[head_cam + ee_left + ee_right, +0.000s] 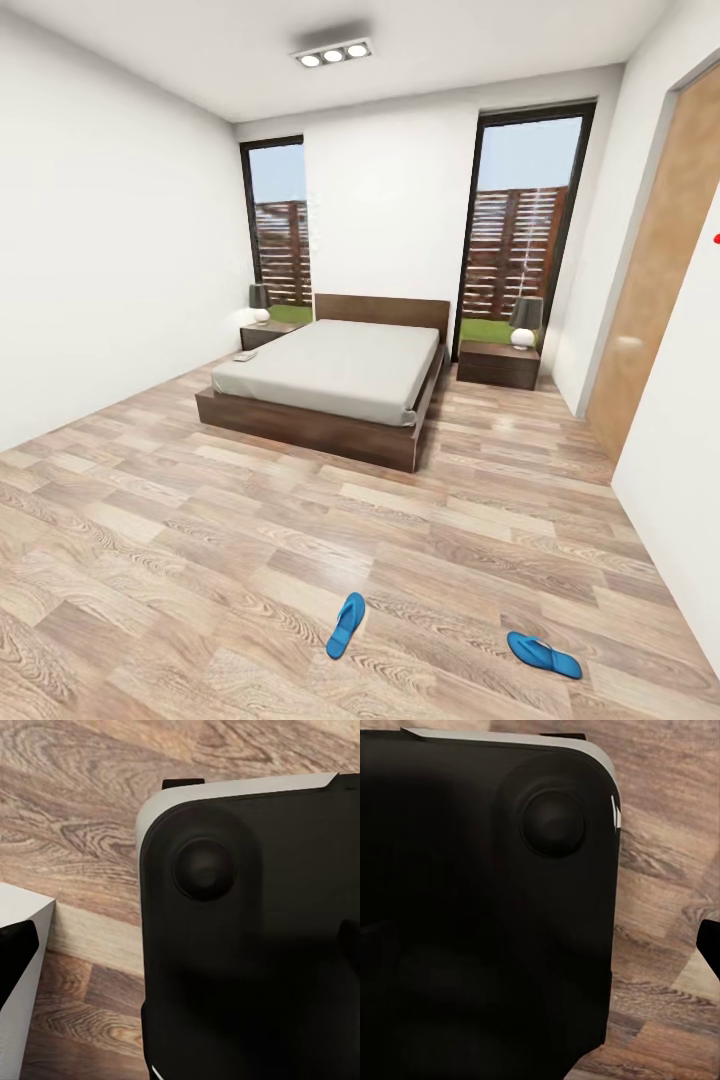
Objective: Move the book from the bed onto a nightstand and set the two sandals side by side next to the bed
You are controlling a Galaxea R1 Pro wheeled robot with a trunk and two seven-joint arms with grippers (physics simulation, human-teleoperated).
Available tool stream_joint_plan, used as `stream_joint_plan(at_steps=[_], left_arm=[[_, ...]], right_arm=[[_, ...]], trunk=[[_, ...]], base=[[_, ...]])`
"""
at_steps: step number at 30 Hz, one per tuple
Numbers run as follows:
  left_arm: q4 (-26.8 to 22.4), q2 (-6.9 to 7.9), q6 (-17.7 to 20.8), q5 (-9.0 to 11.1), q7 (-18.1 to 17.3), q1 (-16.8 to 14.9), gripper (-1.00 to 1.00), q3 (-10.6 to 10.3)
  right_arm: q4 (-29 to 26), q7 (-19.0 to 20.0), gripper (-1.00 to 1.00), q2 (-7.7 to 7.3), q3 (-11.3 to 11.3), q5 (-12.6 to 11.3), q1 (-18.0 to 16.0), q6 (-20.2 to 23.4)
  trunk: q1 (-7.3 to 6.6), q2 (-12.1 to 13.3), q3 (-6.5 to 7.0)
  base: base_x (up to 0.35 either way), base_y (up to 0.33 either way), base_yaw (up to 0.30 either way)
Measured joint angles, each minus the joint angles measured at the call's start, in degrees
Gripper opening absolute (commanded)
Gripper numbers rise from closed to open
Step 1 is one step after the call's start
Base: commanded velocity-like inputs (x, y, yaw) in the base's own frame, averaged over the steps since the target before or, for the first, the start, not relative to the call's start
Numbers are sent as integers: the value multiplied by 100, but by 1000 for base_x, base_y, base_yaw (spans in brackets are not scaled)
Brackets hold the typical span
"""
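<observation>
Here the book (pixel 245 356) lies on the bed (pixel 340 372), at its edge near the left nightstand (pixel 268 333). You see the two sandals (pixel 346 624) (pixel 543 655) well apart on the floor (pixel 200 540). Whether each gripper is wide or narrow, you cannot tell.

The robot's base (pixel 255 945) is a glossy black rounded panel with a round knob (pixel 204 868) and a white rim (pixel 613 772)

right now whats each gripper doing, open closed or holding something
Left gripper: cannot be told; the left wrist view faces the robot's dark base and the floor.
Right gripper: cannot be told, same kind of view.
</observation>
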Motion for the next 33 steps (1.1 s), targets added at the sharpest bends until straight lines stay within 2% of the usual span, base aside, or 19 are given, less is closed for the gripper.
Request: stream_joint_plan(at_steps=[33], left_arm=[[0,2,-9,0,0,0,100,-6]], right_arm=[[3,4,100,5,3,-1,0,-47]], trunk=[[0,0,0]], base=[[1,14,0]])
